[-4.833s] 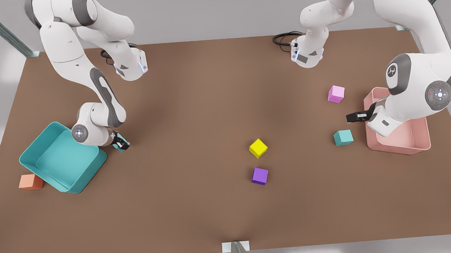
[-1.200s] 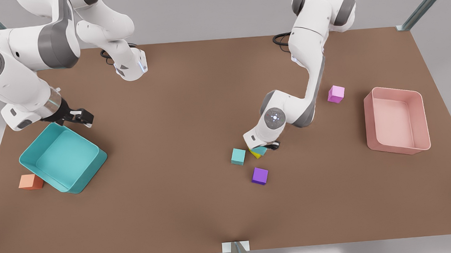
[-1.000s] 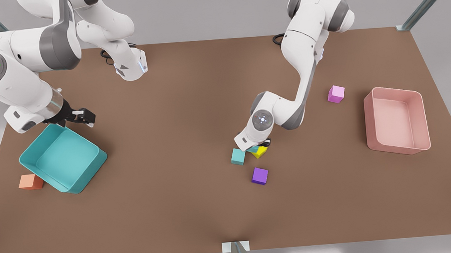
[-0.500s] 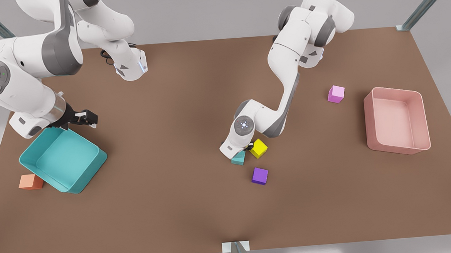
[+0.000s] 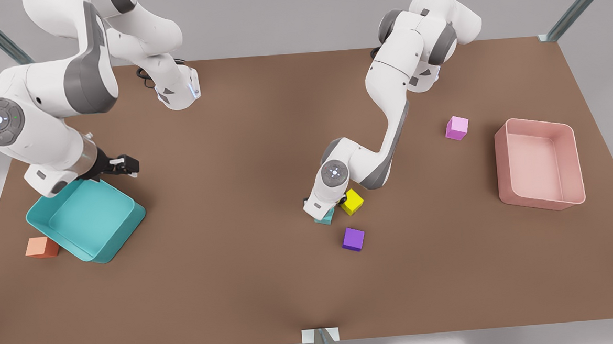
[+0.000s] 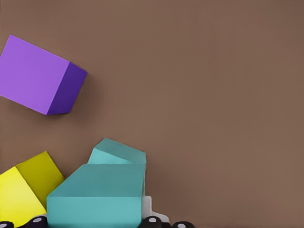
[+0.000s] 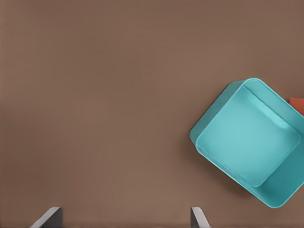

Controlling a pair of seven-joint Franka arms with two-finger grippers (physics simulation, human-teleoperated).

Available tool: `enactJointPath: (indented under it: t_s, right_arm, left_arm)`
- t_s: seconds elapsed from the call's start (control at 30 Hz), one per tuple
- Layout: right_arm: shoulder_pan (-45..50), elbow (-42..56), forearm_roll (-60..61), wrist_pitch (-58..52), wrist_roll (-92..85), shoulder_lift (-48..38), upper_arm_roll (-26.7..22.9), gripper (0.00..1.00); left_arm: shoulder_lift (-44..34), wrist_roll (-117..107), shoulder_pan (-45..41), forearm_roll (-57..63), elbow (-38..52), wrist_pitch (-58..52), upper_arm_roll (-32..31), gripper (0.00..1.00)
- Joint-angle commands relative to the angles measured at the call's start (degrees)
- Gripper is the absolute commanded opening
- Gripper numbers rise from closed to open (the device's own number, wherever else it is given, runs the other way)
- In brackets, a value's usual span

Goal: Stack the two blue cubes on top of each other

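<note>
My left gripper (image 5: 323,213) is at mid-table, shut on one blue cube (image 6: 97,194). That cube sits over the second blue cube (image 6: 118,153), which rests on the table; whether the two touch I cannot tell. In the front view a sliver of a blue cube (image 5: 325,220) pokes out under the hand. My right gripper (image 5: 127,166) hovers open with nothing between its fingers, over the far corner of the teal tray (image 5: 86,217) at the front view's left.
A yellow cube (image 5: 351,201) lies right beside the blue pair, with a purple cube (image 5: 353,239) just in front. A pink cube (image 5: 457,128) and a pink tray (image 5: 539,164) are at the front view's right. An orange cube (image 5: 41,247) lies by the teal tray.
My left gripper carried its blue cube from above the yellow cube toward the front view's left, over the other blue cube, and came lower. The right arm drifted slightly nearer the tray.
</note>
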Motion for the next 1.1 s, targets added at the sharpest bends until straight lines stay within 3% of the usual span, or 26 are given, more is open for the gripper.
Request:
enactJointPath:
  t_s: [0.0, 0.1, 0.17, 0.2, 0.47, 0.8, 0.83, 0.9, 0.93, 0.97, 1.0, 1.03, 1.07]
  right_arm:
    - [-0.12, 0.03, 0.3, -0.11, -1.48, 0.21, 0.0, 1.0]
    - [-0.21, 0.03, 0.57, -0.2, -1.48, 0.48, -0.09, 1.0]
    - [-0.21, 0.03, 0.92, -0.2, -1.48, 0.65, -0.18, 1.0]
    - [-0.21, -0.06, 1.01, -0.2, -1.48, 0.65, -0.18, 1.0]
    - [-0.04, 0.03, 1.01, -0.29, -1.48, 0.74, -0.18, 1.0]
    - [-0.04, 0.03, 1.01, -0.38, -1.48, 1.01, -0.09, 1.0]
    - [-0.04, 0.03, 1.01, -0.46, -1.48, 1.01, -0.09, 1.0]
    - [-0.04, 0.11, 1.01, -0.46, -1.57, 1.01, -0.09, 1.0]
    - [-0.04, 0.11, 1.09, -0.46, -1.48, 1.01, -0.09, 1.0]
    - [-0.04, 0.11, 1.09, -0.46, -1.48, 1.01, -0.09, 1.0]
    - [-0.04, 0.11, 1.09, -0.38, -1.48, 1.01, -0.09, 1.0]
    - [-0.12, 0.11, 1.18, -0.29, -1.57, 1.09, -0.09, 1.0]
    - [-0.12, 0.2, 1.09, -0.29, -1.48, 1.01, -0.09, 1.0]
  left_arm:
    - [-0.08, -5.31, 0.02, -0.19, -0.1, -0.33, 0.0, 0.68]
    - [0.01, -5.31, 0.02, -0.19, -0.1, -0.33, 0.0, 0.69]
    - [0.01, -5.39, 0.02, -0.27, -0.1, -0.33, 0.0, 0.77]
    - [0.01, -5.31, 0.19, -0.27, -0.1, -0.33, 0.0, 1.0]
    - [-0.34, -5.66, 0.19, -0.45, -0.01, -0.6, -0.08, 1.0]
    - [-6.31, -5.48, 0.46, -0.1, 0.17, -9.89, 0.09, 1.0]
    - [-10.61, -4.78, 1.94, 0.16, 0.61, -20.07, 0.36, 1.0]
    - [-24.67, 14.96, 13.71, 3.05, 0.61, -44.25, 0.27, 1.0]
    - [-27.76, 24.83, 19.35, 5.78, 0.61, -50.34, 0.27, 1.0]
    - [-30.31, 28.78, 24.34, 7.2, 0.43, -52.28, -0.69, 1.0]
    - [-30.4, 36.7, 35.15, 9.74, -0.18, -51.93, -12.01, 1.0]
    - [-32.42, 37.05, 40.44, 10.01, -0.18, -50.61, -15.47, 1.0]
    - [-33.82, 36.97, 40.28, 9.74, -1.67, -49.82, -15.29, 1.0]
